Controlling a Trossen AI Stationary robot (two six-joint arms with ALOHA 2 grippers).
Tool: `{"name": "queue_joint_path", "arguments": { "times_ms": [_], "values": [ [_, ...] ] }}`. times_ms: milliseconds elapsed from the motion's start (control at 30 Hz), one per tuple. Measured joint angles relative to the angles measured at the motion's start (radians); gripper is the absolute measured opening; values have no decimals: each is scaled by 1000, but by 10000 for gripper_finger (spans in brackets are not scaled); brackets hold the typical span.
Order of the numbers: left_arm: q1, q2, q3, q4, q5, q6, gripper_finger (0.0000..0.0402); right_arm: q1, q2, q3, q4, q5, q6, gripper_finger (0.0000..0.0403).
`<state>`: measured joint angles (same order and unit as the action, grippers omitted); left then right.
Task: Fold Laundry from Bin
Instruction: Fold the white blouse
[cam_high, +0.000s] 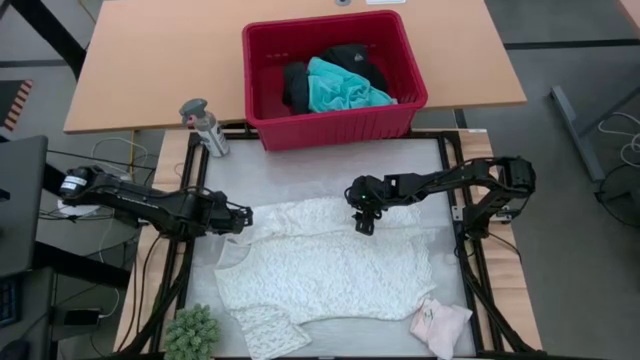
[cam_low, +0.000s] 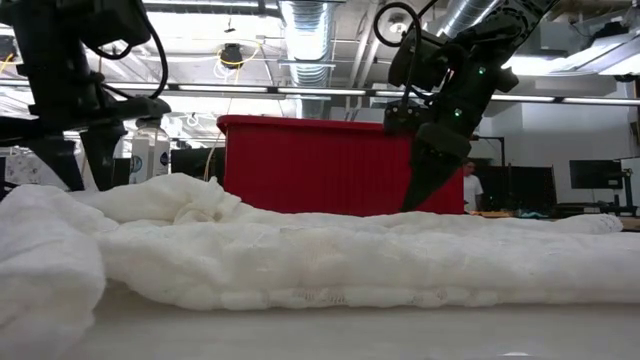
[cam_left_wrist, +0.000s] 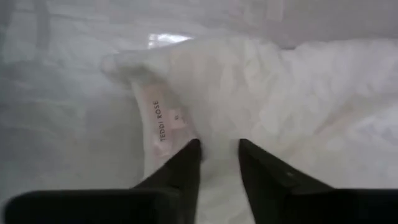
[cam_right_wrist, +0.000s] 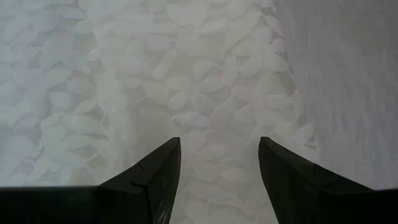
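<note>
The white top (cam_high: 320, 265) lies long axis left-right across mid-frame, the left gripper (cam_high: 240, 217) closing on its upper-left edge, the right gripper (cam_high: 363, 222) spread open over its upper-right edge.

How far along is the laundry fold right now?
Done: white lacy top out of the red bin and spread flat; small pink-white piece lies at the mat corner. In hand: left gripper closing on its collar edge, right gripper open above it. Left: turquoise shirt and black clothing in bin.
</note>
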<state>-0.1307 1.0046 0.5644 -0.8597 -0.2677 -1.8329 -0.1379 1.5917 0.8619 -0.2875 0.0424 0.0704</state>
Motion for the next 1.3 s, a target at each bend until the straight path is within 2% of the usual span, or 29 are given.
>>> {"name": "queue_joint_path", "arguments": {
  "times_ms": [100,233,367,500,567,767,1100,1300],
  "values": [
    [0,0,0,4,-25,6,14,-1,0,0,0,12,27,234],
    [0,0,0,3,-50,7,10,-11,0,0,6,14,42,197],
    [0,0,0,3,-70,20,3,-23,0,0,23,14,42,130],
    [0,0,0,4,-86,33,2,-23,0,0,22,15,42,41],
    [0,0,0,6,-93,17,1,-23,0,0,20,15,34,17],
    [0,0,0,31,-151,-15,0,-29,0,-8,15,15,34,19],
    [0,-6,0,20,-184,-45,0,-46,-2,-127,54,13,87,15],
    [0,-6,0,-18,-278,-112,0,-55,-4,-151,60,6,89,15]
  ]
}}
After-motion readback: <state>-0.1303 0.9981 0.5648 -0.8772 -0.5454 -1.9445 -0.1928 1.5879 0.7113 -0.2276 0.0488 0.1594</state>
